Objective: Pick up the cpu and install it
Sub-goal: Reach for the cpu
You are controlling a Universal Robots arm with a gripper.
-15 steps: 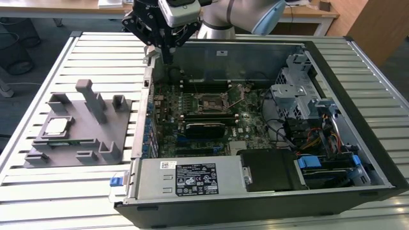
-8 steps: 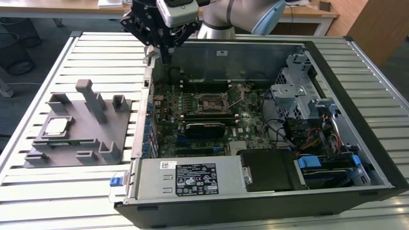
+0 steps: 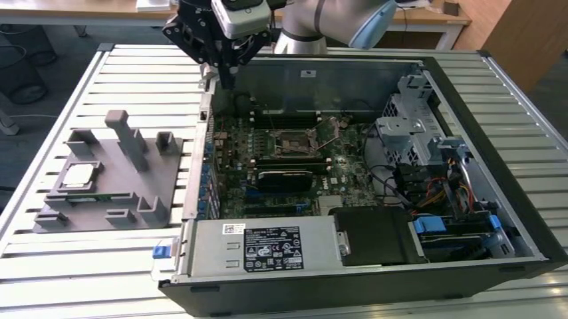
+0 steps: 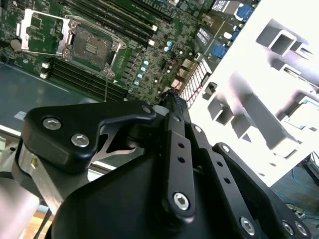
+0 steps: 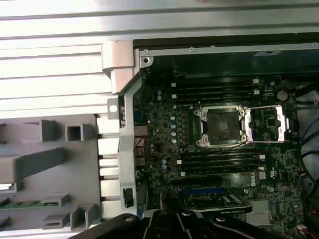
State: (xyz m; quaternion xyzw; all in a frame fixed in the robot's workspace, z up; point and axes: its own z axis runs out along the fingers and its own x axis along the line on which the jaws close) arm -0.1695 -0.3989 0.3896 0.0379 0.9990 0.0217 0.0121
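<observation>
**CPU on the tray, gripper empty over the case corner**

The cpu (image 3: pixel 78 176) lies flat in a recess of the grey tray (image 3: pixel 53 216), silvery top up, at the end of the tray towards the exterior view's left. Nothing is touching it. Just beside it, on the near side, a thin green memory strip (image 3: pixel 92 197) lies in its own slot. Grey posts (image 3: pixel 124 136) stand upright on the tray further towards the right of that view.

The tray rests on the slatted metal table (image 3: pixel 133 66), right beside the open PC case (image 3: pixel 501 199).

Inside the case you can see the socket (image 3: pixel 297 141), a dark square framed in metal near the middle of the board. In the first wrist view its load plate (image 5: pixel 266 124) is swung open to one side and the contact field is exposed. Rows of dark memory slots (image 5: pixel 214 88) run along both long sides of the socket.

The gripper (image 3: pixel 227 78) hangs over the case's far corner on the exterior view's left, fingers pointing down. It is well apart from the cpu and also off to the side of the socket. The fingers look pressed together at the tips, with nothing between them. In the second wrist view they taper to one point above the board's edge, near the rear port block.

Also in the case: a silver power supply box (image 3: pixel 257 249) along the near wall and a metal drive cage (image 3: pixel 408 126) on the exterior view's right.
</observation>
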